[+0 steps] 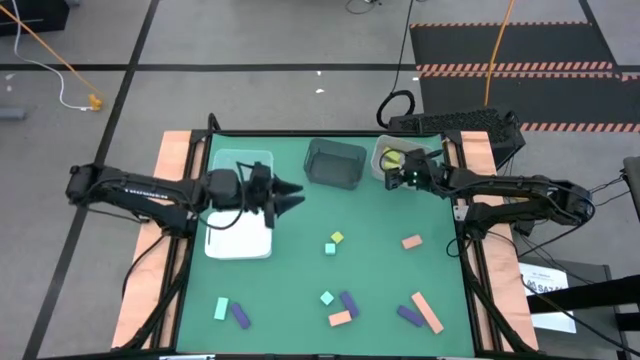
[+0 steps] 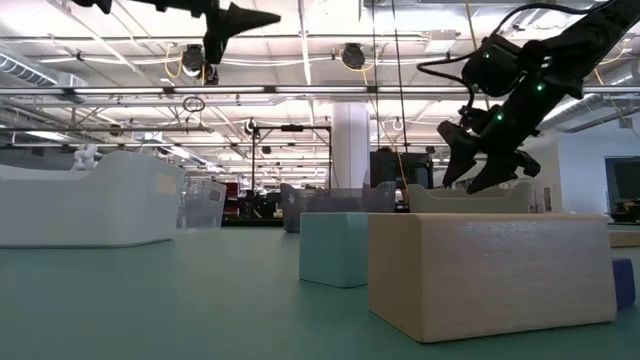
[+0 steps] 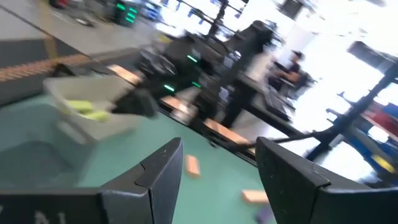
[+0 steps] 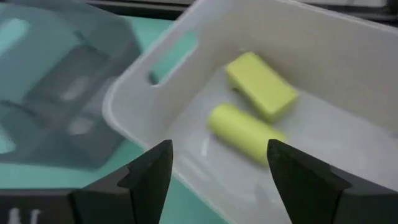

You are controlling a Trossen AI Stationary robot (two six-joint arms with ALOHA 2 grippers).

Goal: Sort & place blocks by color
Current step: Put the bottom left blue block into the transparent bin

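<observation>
Two yellow-green blocks (image 4: 261, 84) (image 4: 242, 134) lie on the floor of the white bin (image 1: 385, 150) at the table's far right. My right gripper (image 4: 217, 162) hangs open just above that bin, empty, tilted downward. My left gripper (image 1: 298, 196) is open and empty, held high and level over the table's left half, pointing toward the right edge. Loose blocks lie on the green table: a yellow-green one (image 1: 337, 238), a teal one (image 1: 330, 248), a salmon one (image 1: 411, 241), and several teal, purple and salmon ones along the near edge (image 1: 348, 303).
A dark bin (image 1: 335, 163) stands at the far middle and a clear bin (image 1: 245, 160) at the far left. A white bin stands in front of the clear bin, under my left arm. Bare green table (image 1: 290, 280) lies between the block clusters.
</observation>
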